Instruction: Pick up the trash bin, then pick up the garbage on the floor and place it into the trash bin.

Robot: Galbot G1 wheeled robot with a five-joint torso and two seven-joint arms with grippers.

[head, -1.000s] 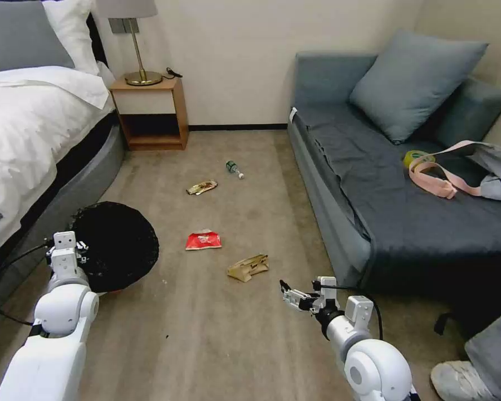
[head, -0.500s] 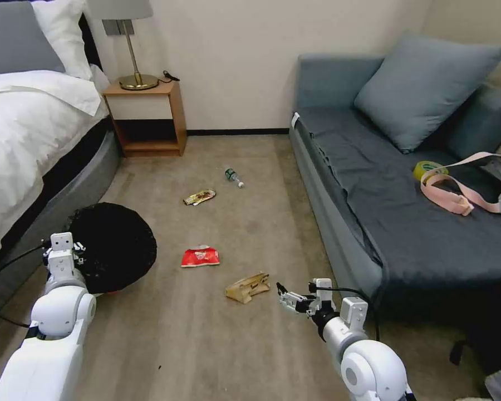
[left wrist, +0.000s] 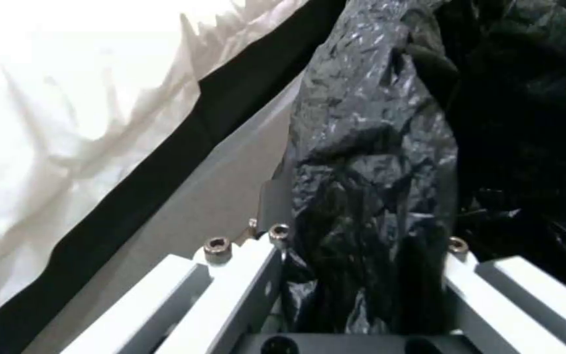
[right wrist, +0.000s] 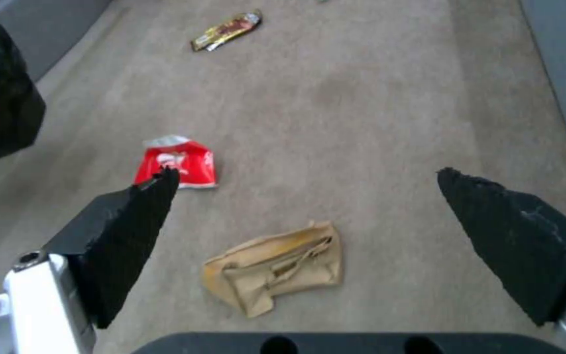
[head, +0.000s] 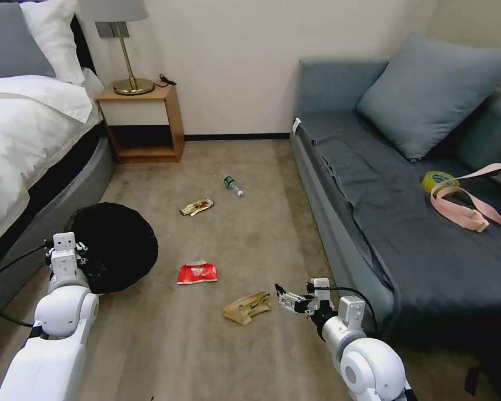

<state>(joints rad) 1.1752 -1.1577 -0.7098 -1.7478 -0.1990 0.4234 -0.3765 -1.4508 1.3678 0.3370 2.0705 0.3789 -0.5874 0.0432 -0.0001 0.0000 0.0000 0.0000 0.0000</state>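
The trash bin (head: pixel 117 245), lined with a crinkly black bag (left wrist: pixel 375 147), is held up off the floor beside the bed at my left. My left gripper (head: pixel 67 248) is shut on the bag-covered rim, and the plastic sits between its fingers (left wrist: pixel 231 275). My right gripper (head: pixel 285 299) hangs open just right of the crumpled brown paper bag (head: pixel 247 307), which lies on the floor below the open gripper (right wrist: pixel 306 172). The other garbage lies farther out: a red-and-white wrapper (head: pixel 197 273), a gold-brown wrapper (head: pixel 196 206) and a small bottle (head: pixel 232 185).
A bed (head: pixel 22 139) runs along the left, with a wooden nightstand (head: pixel 142 122) and a lamp at the back wall. A grey sofa (head: pixel 384 211) along the right carries a cushion, a yellow-green tape roll (head: pixel 438 181) and a pink strap. Open carpet lies between them.
The whole picture has shifted, so the camera has moved. The paper bag now lies closer to my open right gripper. My left gripper keeps its hold on the bin.
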